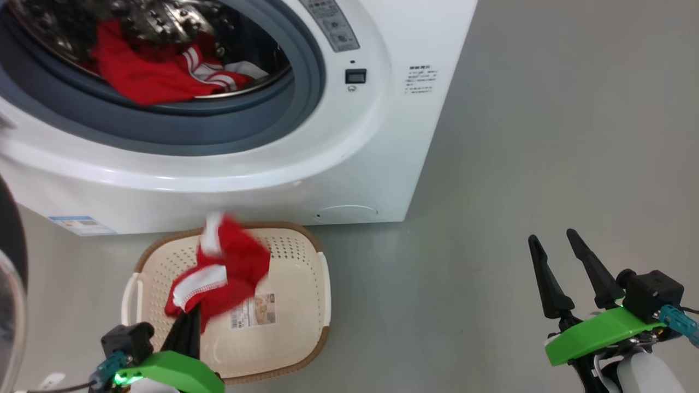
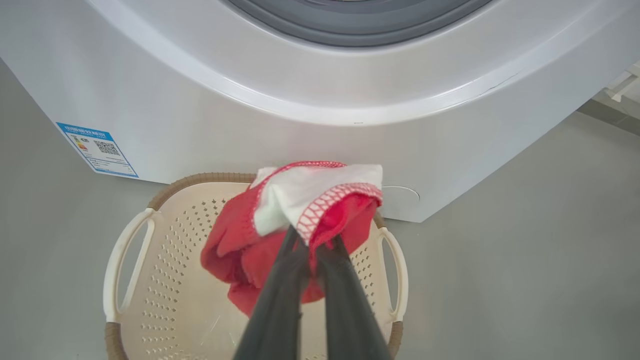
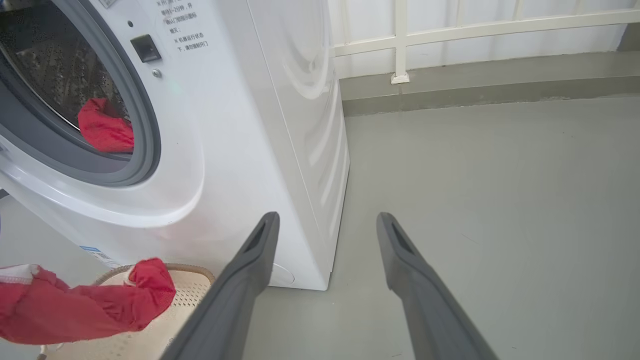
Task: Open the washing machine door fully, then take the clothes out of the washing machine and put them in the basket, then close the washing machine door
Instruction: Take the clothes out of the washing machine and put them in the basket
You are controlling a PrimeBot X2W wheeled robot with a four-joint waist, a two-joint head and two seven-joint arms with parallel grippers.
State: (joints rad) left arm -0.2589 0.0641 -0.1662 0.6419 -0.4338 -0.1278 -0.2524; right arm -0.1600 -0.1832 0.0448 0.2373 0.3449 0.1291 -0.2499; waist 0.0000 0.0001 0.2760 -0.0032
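The washing machine point(image 1: 355, 164) stands with its drum open, and red clothes point(image 1: 147, 71) with white stripes lie inside. The washing machine door point(image 1: 10, 262) is swung open at the far left edge. My left gripper point(image 1: 188, 317) is shut on a red garment point(image 1: 229, 267) with a white cuff, which hangs over the basket point(image 1: 306, 305). In the left wrist view the fingers point(image 2: 280, 290) pinch that garment point(image 2: 240, 250) above the basket point(image 2: 165, 280). My right gripper point(image 1: 551, 236) is open and holds nothing, over the floor at the lower right.
Grey floor point(image 1: 546, 136) stretches to the right of the machine. The basket sits on the floor right in front of the machine's base. A white railing and a low kerb point(image 3: 450, 80) run behind the machine in the right wrist view.
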